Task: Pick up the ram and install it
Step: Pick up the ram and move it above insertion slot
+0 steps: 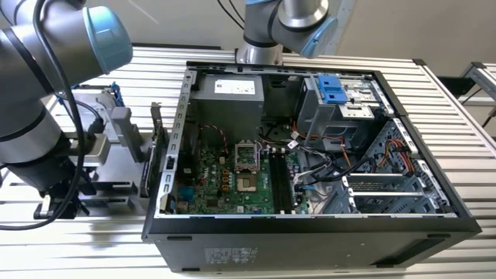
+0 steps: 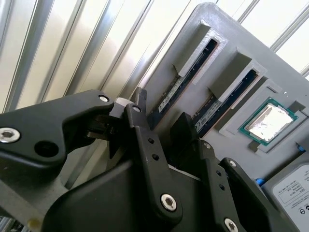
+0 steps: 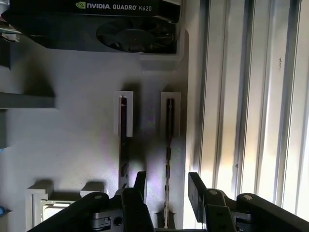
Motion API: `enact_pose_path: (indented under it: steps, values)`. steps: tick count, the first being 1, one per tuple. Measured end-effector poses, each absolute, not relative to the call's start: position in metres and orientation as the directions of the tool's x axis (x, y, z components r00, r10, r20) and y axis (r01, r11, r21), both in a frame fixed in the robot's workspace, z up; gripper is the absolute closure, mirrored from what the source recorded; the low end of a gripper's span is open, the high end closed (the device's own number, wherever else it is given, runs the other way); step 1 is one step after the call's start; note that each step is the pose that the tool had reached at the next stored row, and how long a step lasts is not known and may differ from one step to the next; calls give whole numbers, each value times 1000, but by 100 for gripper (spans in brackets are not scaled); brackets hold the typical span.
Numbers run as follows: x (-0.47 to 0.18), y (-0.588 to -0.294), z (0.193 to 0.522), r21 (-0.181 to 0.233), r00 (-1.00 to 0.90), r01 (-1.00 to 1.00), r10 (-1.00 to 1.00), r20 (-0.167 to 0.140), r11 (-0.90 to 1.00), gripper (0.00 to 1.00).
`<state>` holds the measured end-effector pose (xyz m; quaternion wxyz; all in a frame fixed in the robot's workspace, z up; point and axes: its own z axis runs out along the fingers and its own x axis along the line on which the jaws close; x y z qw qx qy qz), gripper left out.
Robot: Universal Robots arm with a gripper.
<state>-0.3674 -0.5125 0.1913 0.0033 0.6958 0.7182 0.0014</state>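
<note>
On my feed the ram (image 3: 169,145) is a thin, dark bluish stick standing on edge in the outer slot of the grey holder (image 3: 72,145). A second stick (image 3: 124,154) sits right beside it.

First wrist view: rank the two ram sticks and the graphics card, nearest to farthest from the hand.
1. Ram by the holder's edge, between the hand's fingers.
2. Other ram, next slot over.
3. Graphics card, at the holder's far end.
</note>
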Motion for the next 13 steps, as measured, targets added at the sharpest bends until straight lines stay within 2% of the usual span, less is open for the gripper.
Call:
enact_pose_path:
  steps: [13]
  values:
    - [-367, -513, 191, 7, -32, 999, 999, -8, 32, 0]
